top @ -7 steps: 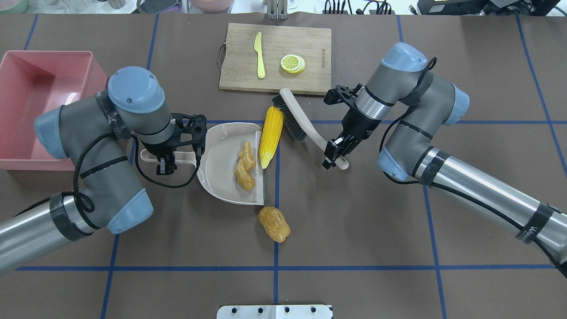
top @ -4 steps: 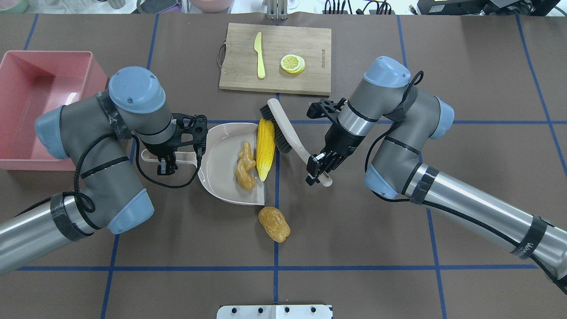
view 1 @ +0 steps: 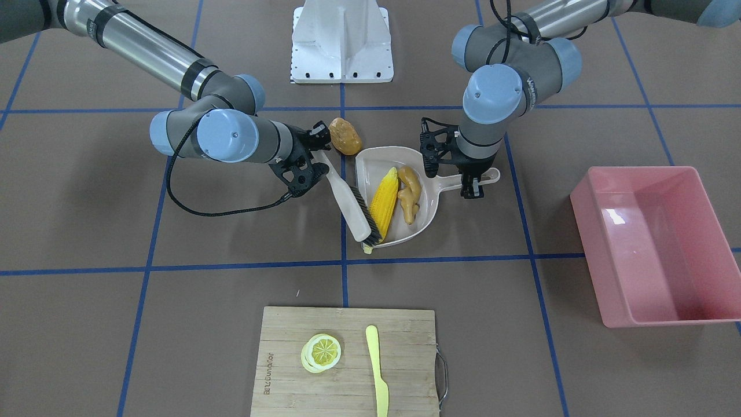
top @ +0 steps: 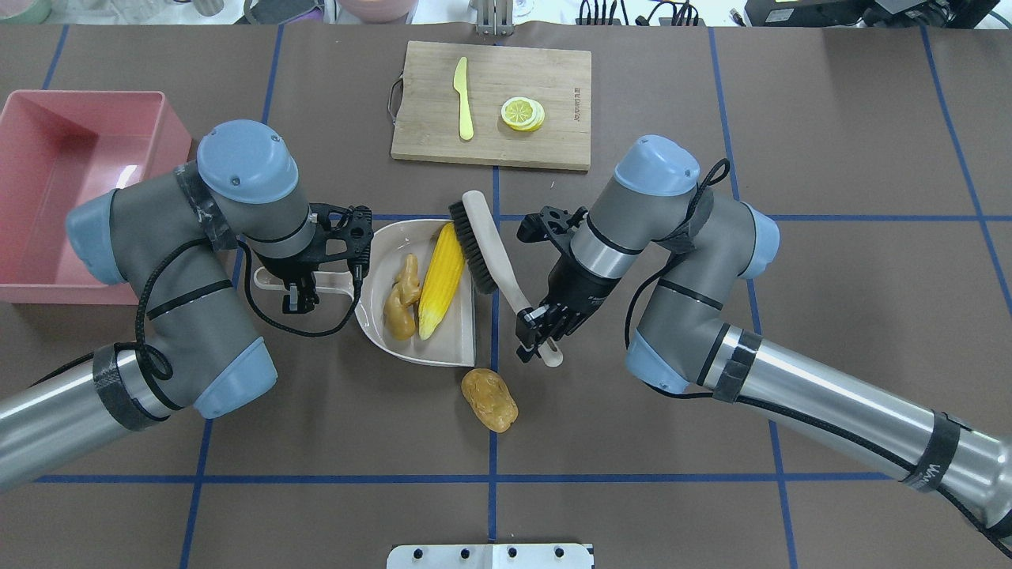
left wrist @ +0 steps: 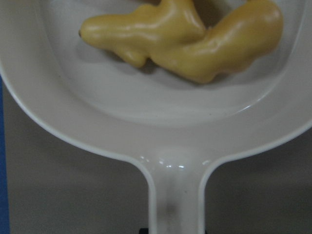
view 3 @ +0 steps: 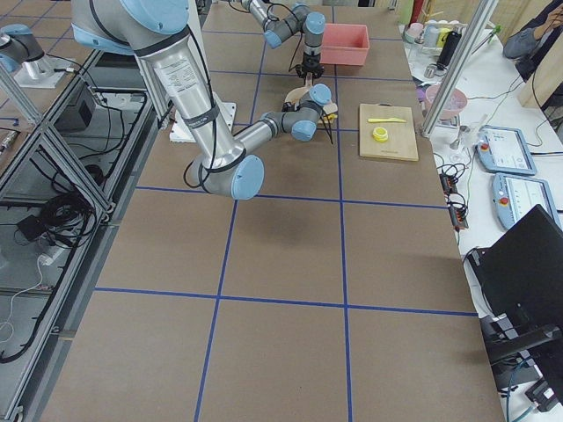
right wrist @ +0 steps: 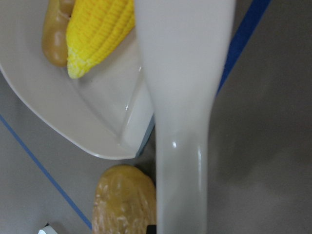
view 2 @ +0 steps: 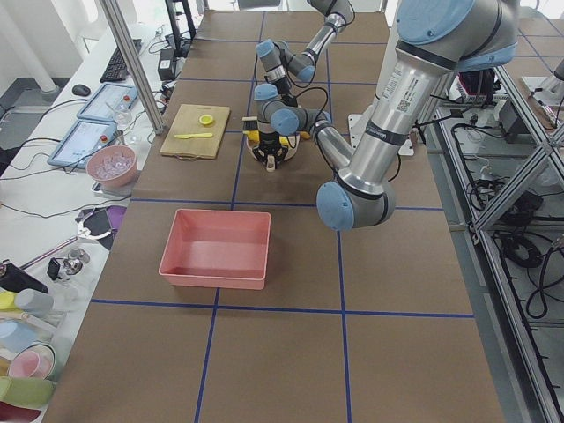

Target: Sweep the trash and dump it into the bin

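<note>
The beige dustpan (top: 452, 336) lies mid-table and holds the yellow corn cob (top: 440, 280) and the tan ginger root (top: 402, 299) side by side. My left gripper (top: 299, 294) is shut on the dustpan's handle (left wrist: 175, 204). My right gripper (top: 538, 332) is shut on the handle of the beige brush (top: 484, 237), whose dark bristles press against the corn at the pan's open lip. The brown potato (top: 489, 399) rests on the table just outside the pan's near corner. The pink bin (top: 79, 99) stands at the far left, with nothing in the part that shows.
A wooden cutting board (top: 553, 79) at the back centre carries a pale yellow knife (top: 463, 99) and a lemon slice (top: 522, 113). A white mount plate (top: 490, 555) sits at the near edge. My left arm's elbow overlaps the bin's right side.
My right arm swept the brush leftward and pushed the corn from the table into the dustpan. The ginger slid deeper toward the handle. The left arm and the potato stayed put.
</note>
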Controlling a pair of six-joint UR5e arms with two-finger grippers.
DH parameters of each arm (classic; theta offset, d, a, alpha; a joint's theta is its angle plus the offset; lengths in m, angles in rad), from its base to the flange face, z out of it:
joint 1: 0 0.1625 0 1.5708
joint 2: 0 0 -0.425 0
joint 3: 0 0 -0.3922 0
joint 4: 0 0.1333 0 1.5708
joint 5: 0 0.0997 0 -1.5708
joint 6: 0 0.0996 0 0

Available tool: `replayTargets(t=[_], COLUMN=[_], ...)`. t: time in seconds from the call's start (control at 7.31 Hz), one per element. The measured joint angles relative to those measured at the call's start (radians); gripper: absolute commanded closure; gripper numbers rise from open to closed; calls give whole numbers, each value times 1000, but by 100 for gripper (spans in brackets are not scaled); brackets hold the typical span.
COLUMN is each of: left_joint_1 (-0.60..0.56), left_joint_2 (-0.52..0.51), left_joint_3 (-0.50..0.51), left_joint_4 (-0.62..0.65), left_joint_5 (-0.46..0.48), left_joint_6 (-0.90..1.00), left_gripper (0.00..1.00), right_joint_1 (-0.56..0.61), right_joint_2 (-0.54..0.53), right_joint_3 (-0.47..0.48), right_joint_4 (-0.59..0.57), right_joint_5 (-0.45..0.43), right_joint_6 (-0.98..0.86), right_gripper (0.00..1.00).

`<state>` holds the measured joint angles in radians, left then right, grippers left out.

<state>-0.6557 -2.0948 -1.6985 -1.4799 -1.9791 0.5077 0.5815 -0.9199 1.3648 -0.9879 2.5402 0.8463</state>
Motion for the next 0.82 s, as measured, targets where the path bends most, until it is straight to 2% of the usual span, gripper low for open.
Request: replayTargets(t=[0.55,0.82], left_joint_1=[1,1], left_joint_2=[-3,-4], left_joint_3=[1,2], left_joint_4=[-6,-13], left_joint_5=[-3,-3], left_joint_6=[0,-1], left_gripper=[100,100], right_joint_1=[-41,-14], right_joint_2=[30,-2], right_joint_3=[41,130], right_joint_4=[-5,-75], right_joint_5=[-32,12], right_joint_6=[127,169], right_gripper=[100,100])
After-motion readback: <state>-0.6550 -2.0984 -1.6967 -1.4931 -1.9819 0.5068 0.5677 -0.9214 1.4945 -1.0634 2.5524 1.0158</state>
